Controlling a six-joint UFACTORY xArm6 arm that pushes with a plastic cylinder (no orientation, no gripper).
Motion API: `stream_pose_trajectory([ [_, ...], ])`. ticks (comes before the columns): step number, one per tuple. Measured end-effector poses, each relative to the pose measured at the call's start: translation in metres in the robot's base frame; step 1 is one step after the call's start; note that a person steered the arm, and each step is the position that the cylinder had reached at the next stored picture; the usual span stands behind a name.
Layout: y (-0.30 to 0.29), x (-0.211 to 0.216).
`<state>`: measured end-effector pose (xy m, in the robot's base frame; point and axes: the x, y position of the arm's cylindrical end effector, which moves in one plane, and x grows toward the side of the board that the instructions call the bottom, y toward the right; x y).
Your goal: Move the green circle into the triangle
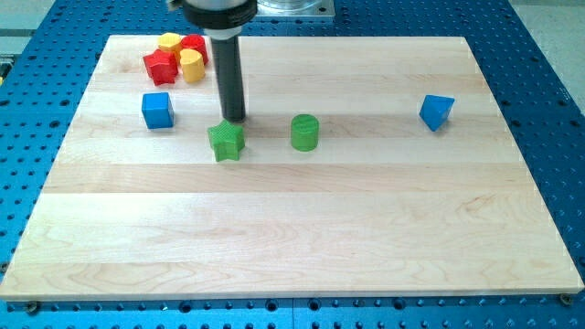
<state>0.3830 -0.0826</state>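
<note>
Covering most of the scene, the pale wooden counter [302, 238] lies on a blue perforated base [548, 55], with a grey metal mount [294, 8] at the far edge. The dark rod [231, 78] comes down from the far side, left of centre, and my tip [234, 120] sits at the far edge of the green star [226, 141], touching it or just short of it; I cannot tell which. No pincer is fitted to this arm, so there is nothing to call open or closed, and nothing is gripped.

A cluster of red and yellow blocks [178, 57] sits in the far left corner, packed tightly together; a red star shape and a yellow rounded piece can be made out at its near side, but the rest are too crowded to name. The blue cube [157, 110] stands near the left edge, just nearer than that cluster and left of my tip. The green star is right of the cube. The green circle [304, 132], a short cylinder, stands upright near the centre of the counter, right of the green star and apart from it, and right of my tip. The blue triangle [437, 111] lies well apart to the right, slightly farther back than the circle, with bare wood between the two.
</note>
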Motion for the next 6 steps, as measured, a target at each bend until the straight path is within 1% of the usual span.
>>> stream_pose_trajectory([
  [1,0.061,0.029],
  [3,0.199,0.032],
  [4,0.209,0.032],
  [5,0.185,0.058],
  [6,0.207,0.079],
])
